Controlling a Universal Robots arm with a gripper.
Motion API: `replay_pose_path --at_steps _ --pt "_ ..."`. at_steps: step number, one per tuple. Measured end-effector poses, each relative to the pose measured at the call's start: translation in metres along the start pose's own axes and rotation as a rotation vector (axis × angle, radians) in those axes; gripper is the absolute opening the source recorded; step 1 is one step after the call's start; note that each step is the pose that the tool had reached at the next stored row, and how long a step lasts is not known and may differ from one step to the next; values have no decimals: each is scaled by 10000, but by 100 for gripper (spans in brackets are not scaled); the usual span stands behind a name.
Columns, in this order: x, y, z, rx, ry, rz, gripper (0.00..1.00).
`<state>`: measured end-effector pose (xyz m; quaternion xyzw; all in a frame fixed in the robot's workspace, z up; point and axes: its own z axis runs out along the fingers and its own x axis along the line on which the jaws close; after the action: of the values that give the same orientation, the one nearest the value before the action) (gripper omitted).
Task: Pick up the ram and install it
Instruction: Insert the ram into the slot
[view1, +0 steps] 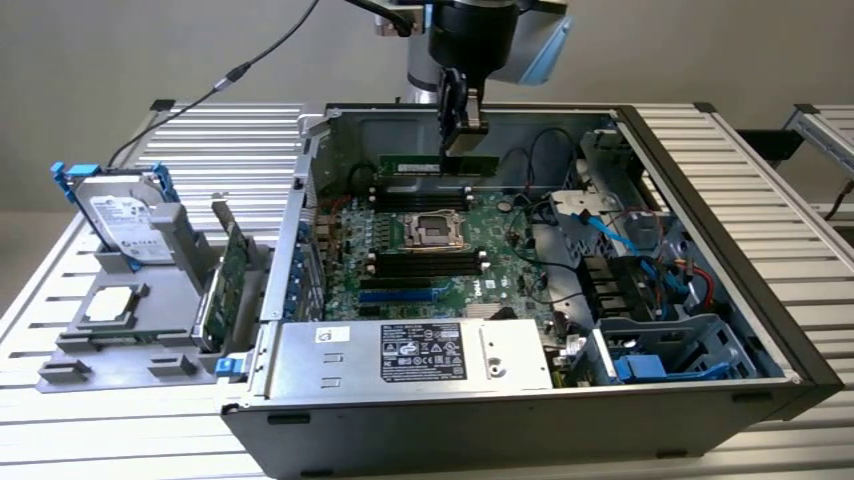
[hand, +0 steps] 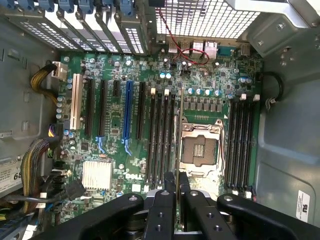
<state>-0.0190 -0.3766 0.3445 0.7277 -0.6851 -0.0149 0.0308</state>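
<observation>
Although the black hand (view1: 465, 140) clenches the long thin green ram stick (view1: 414, 163) above the green motherboard (view1: 427, 255), its grip hides part of it.

Ext. view: soft, even light is coming from overhead, w/ no hard shadows. Table (view1: 747, 200) slats are reading bright and pale. Case (view1: 801, 350) interior is sitting darker, and the ram (view1: 438, 163) is hanging in shade under the gripper (view1: 466, 145). PSU (view1: 414, 350) top is throwing mild glare. Whole pic is looking a bit soft.

Wrist view: vent grille (hand: 200, 20) is blowing out white, heatsink (hand: 96, 175) is glinting, cable bundle (hand: 32, 165) is sinking into shadow. Gripper in fg is showing near-black w/ faint highlights, slightly out of focus. Lines are splaying a little toward the edges.
</observation>
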Motion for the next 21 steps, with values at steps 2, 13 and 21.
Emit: replay_pose_path --at_steps 2,13,21 --pt "0 0 0 0 0 0 14" --pt "-2 16 51 1 0 1 14" --pt "139 16 200 1 0 1 14"
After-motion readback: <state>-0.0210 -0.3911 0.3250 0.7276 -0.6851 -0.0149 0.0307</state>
